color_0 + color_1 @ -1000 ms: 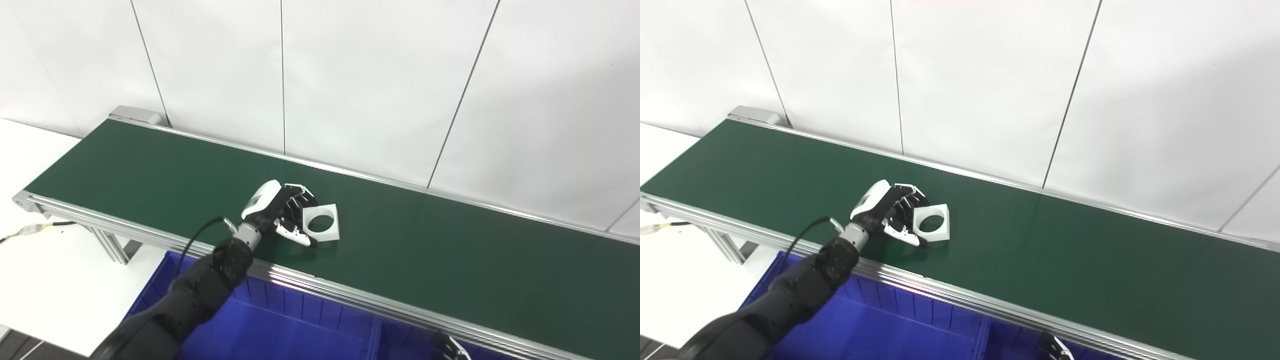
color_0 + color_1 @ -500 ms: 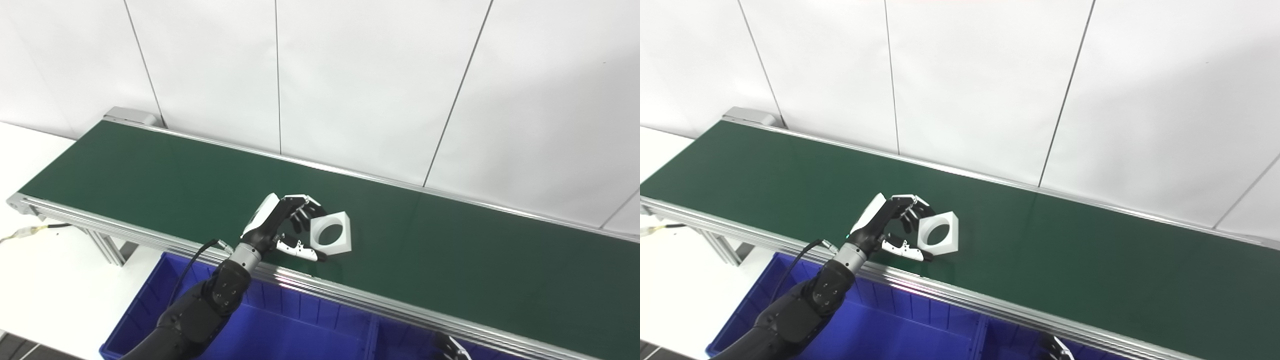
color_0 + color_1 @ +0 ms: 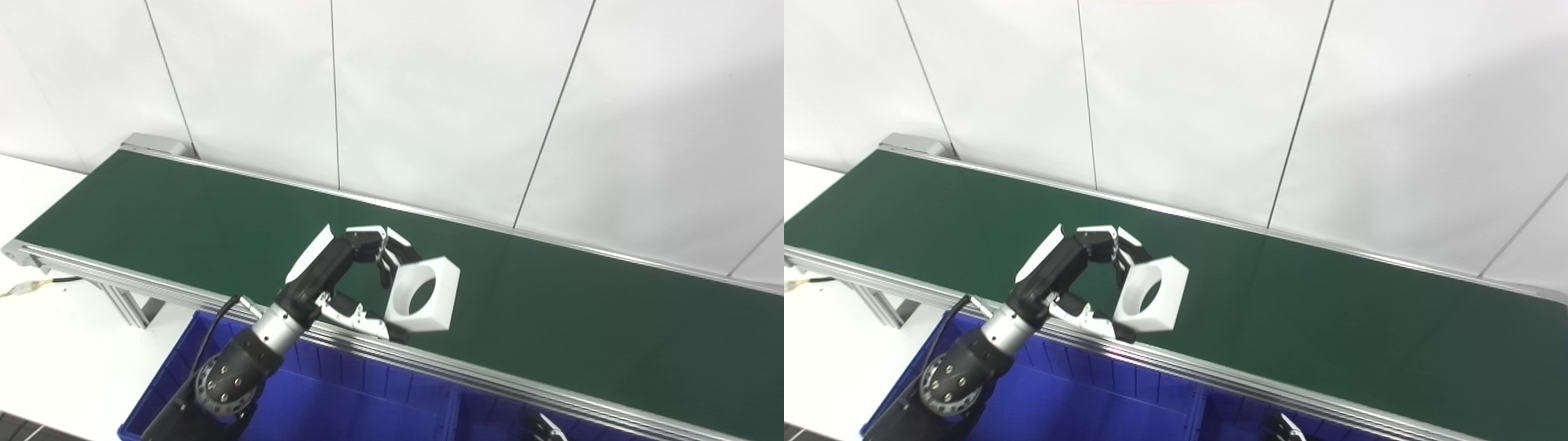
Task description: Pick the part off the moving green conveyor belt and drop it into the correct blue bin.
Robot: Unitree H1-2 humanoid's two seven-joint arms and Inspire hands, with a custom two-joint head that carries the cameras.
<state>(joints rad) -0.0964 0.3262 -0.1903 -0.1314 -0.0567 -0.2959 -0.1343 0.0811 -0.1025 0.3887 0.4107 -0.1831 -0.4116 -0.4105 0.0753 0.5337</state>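
We get bright, even, diffuse light; no hard shadows. Soft sheen on the green belt, thin glare along its aluminium rail. White wall panels near clipping toward 12 o'clock. Focus sharp throughout; no visible edge distortion, no motion blur.

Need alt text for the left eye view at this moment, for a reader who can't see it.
The robot's left hand holds a white part with a round hole, lifted above the green conveyor belt near its front rail. A blue bin sits below the rail, and only the tips of the right hand show at the bottom edge.
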